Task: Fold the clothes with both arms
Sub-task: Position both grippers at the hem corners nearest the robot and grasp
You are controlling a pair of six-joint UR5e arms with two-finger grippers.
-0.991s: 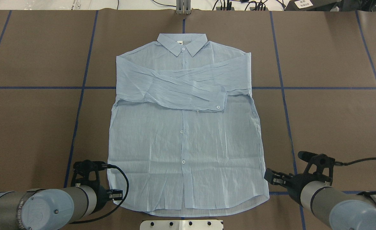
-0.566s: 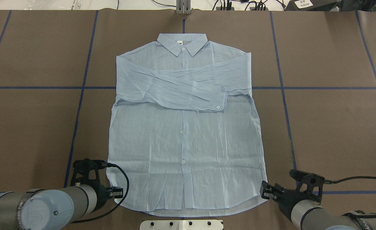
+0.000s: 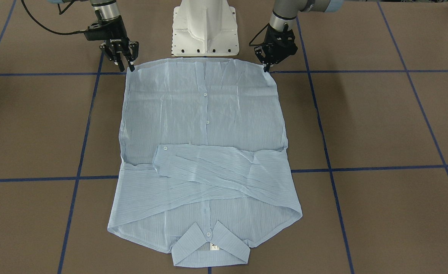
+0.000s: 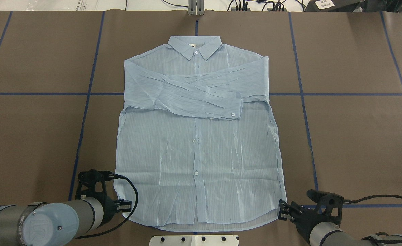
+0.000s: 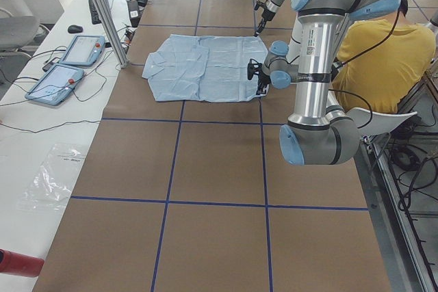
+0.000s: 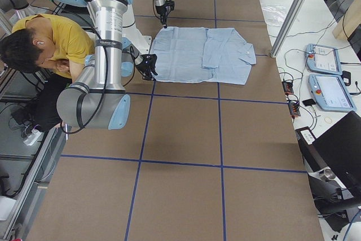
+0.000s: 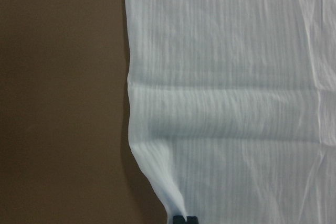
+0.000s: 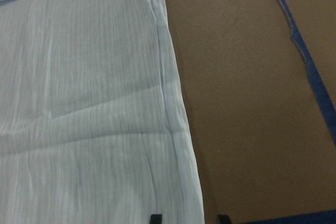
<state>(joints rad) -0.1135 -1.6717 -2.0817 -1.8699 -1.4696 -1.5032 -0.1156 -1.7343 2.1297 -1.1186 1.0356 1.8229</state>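
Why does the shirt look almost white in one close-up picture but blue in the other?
Left wrist-mounted view: the shirt is washed out, nearly white, with a grey shadow band across one crease. Right wrist-mounted view: dimmer, so blue and stripes show. Overhead exterior view: even light, pale blue.

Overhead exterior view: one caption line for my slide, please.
Blue striped shirt flat on table, sleeves folded; left gripper pinches one hem corner, right gripper open at the other.
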